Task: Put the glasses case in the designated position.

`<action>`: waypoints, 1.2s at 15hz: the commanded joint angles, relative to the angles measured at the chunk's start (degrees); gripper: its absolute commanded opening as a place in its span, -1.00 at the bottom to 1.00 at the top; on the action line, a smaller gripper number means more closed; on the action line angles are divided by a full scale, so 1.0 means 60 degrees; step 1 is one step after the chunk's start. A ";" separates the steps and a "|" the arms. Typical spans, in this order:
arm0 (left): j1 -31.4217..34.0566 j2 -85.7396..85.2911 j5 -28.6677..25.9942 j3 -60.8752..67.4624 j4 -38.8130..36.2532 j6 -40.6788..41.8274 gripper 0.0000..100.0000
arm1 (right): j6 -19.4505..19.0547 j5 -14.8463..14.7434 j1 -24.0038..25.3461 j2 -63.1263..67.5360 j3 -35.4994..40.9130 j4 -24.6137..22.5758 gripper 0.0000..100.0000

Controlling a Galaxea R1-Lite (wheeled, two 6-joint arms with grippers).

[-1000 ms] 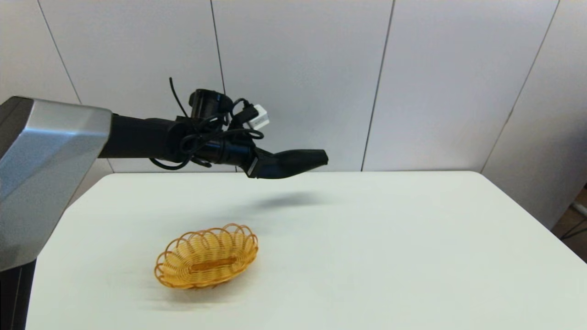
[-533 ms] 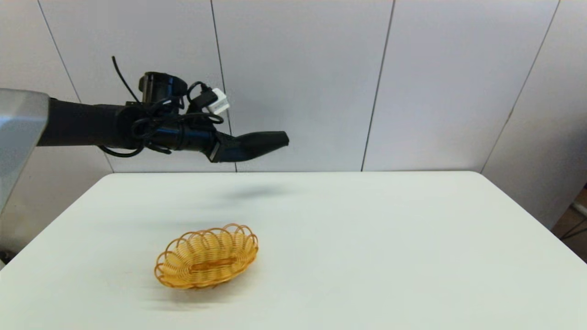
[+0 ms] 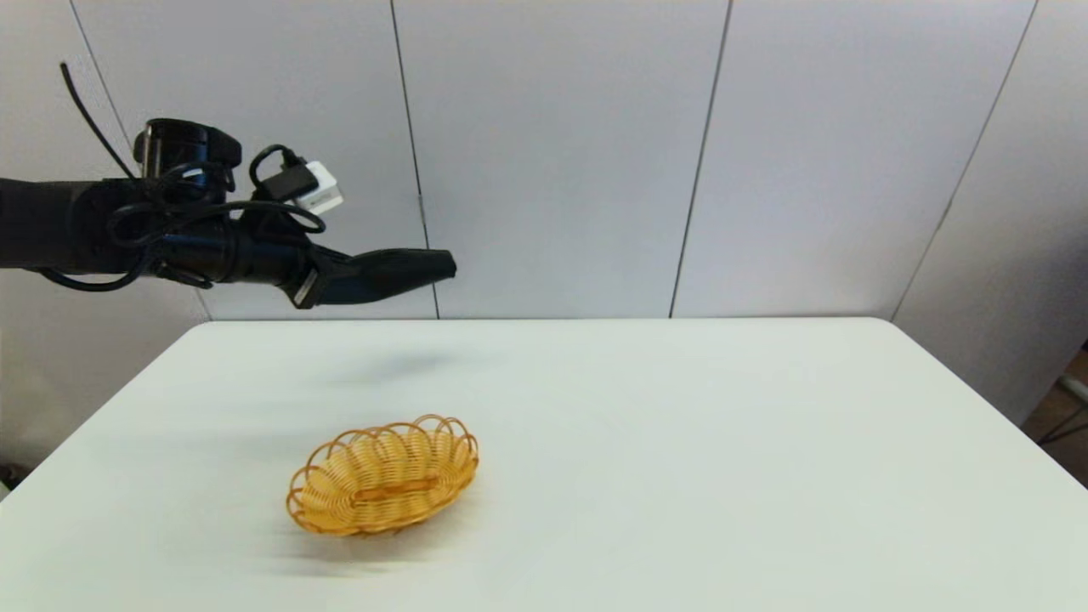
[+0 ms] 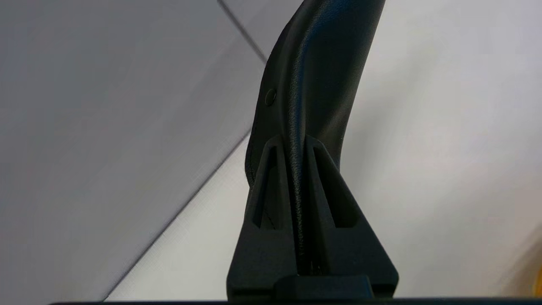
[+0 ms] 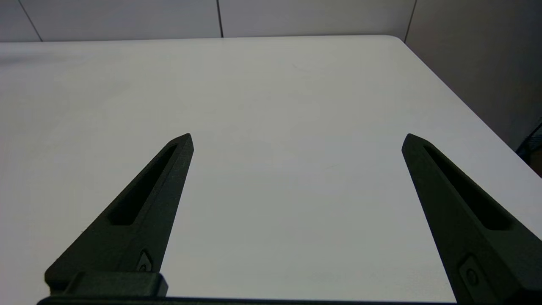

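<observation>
The matte black glasses case [image 3: 391, 272] hangs high in the air at the far left, above the table's back left corner. My left gripper [image 3: 327, 285] is shut on its near end. In the left wrist view both fingers [image 4: 271, 182] pinch a thin edge of the glasses case [image 4: 322, 63], which reaches away from them. My right gripper [image 5: 298, 137] stands open over bare table in its own wrist view, with nothing between its fingers; it is out of the head view.
An orange-yellow wicker basket [image 3: 382, 476] sits empty on the white table [image 3: 680, 442], left of centre and well below and nearer than the held case. Grey wall panels close off the back; the table's right edge drops to the floor.
My left arm has swung to the left and slightly upward, carrying the glasses case with it. The case's shadow on the table slid left too. The basket has not moved.
</observation>
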 commanded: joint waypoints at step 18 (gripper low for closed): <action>0.2076 -0.3922 0.1711 0.4035 0.2528 0.0180 -1.00 | -0.0001 0.0001 0.0001 0.0000 0.0000 -0.0002 1.00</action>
